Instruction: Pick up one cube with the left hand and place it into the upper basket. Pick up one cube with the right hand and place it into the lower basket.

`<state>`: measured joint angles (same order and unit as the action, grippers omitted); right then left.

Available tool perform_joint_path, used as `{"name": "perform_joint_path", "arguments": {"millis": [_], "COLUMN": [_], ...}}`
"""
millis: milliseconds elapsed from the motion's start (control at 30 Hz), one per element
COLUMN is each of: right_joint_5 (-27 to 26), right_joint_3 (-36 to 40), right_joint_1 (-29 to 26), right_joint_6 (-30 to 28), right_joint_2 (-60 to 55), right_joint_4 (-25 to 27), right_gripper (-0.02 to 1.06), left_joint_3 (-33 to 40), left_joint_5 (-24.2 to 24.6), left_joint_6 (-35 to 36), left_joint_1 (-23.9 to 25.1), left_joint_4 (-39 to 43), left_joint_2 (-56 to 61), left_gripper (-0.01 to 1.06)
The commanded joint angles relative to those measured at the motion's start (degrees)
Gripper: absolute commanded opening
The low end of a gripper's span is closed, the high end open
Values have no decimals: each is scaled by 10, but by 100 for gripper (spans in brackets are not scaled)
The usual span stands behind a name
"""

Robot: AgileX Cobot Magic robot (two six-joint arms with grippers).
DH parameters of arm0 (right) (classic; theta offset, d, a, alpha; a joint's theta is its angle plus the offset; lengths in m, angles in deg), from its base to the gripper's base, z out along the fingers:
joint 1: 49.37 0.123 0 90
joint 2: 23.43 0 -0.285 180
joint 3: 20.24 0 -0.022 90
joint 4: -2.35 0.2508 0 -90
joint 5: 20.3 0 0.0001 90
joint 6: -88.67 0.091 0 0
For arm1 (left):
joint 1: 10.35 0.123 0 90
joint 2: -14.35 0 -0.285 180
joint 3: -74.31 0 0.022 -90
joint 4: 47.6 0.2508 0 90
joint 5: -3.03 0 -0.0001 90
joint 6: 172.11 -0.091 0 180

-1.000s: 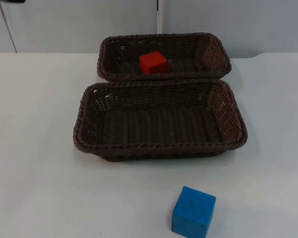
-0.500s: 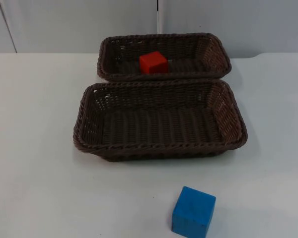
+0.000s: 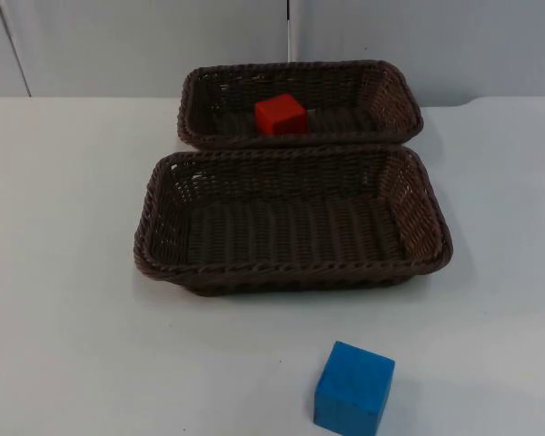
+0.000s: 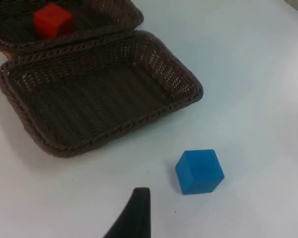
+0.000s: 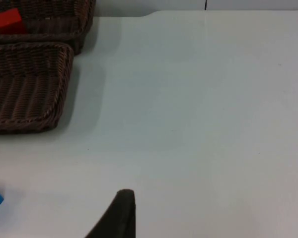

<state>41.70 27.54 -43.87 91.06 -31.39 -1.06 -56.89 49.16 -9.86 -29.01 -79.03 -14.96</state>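
Upper basket [image 3: 391, 95]: dark brown woven, rectangular, at the far side of the white worktop [image 3: 64, 272] near the grey partition wall [image 3: 145, 45]. Holds one red cube [image 3: 281, 114], resting on the basket floor left of centre.

Lower basket [image 3: 427, 218]: same weave, larger, just in front of the upper basket, their long rims touching or nearly so. Its floor is bare.

Blue cube [image 3: 353, 388]: on the worktop, in front of the lower basket and apart from it, slightly right of the basket's middle, turned a little askew.

Left end effector [image 4: 135, 214]: one black fingertip visible above the bare worktop, high up and well away from the blue cube; whether it is wide or narrow I cannot tell.

Right end effector [image 5: 118, 214]: one black fingertip above open worktop, well right of both baskets; its opening likewise cannot be told.
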Motion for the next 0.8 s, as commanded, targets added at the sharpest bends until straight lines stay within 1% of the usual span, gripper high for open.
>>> {"name": "perform_joint_path", "arguments": {"millis": [0,67,467,767], "right_joint_5": [-2,-2,-2,-2], "right_joint_3": [-1,-1,-1,-1], "right_joint_1": [-3,-3,-3,-3], "right_joint_6": [-5,-5,-5,-5], "right_joint_2": [2,2,2,2], "right_joint_4": [1,1,1,6], "right_gripper": [105,105,105,105], "left_joint_3": [3,3,3,3], "left_joint_5": [2,16,18,24], "left_joint_6": [-3,-3,-3,-3], "left_joint_1": [-3,-3,-3,-3], "left_joint_4": [4,4,25,25], "left_joint_2": [3,3,3,3], "left_gripper": [92,92,92,92]}}
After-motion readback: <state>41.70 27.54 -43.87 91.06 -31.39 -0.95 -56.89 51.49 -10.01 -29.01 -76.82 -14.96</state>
